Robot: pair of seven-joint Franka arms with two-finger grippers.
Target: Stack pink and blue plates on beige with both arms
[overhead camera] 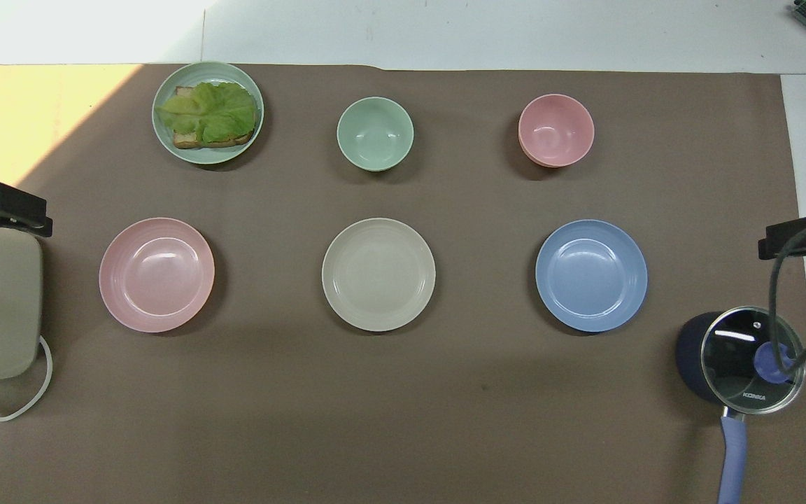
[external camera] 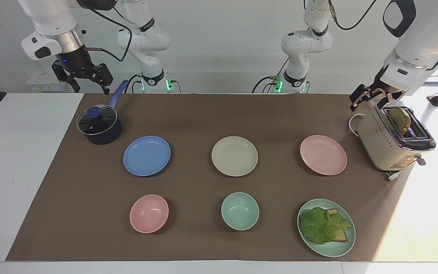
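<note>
Three equal plates lie in a row on the brown mat. The beige plate (external camera: 234, 156) (overhead camera: 378, 274) is in the middle. The blue plate (external camera: 146, 155) (overhead camera: 591, 275) lies toward the right arm's end and the pink plate (external camera: 323, 155) (overhead camera: 157, 274) toward the left arm's end. All three are bare and apart from each other. My right gripper (external camera: 89, 84) (overhead camera: 803, 239) hangs open and empty in the air over the table edge by the pot. My left gripper (external camera: 373, 99) (overhead camera: 5, 208) hangs open and empty over the toaster's end.
A dark blue pot (external camera: 99, 125) with a glass lid stands beside the blue plate. A toaster (external camera: 392, 142) holding toast stands beside the pink plate. Farther from the robots sit a pink bowl (external camera: 149, 213), a mint bowl (external camera: 240, 211) and a mint plate (external camera: 335, 252) with lettuce on toast.
</note>
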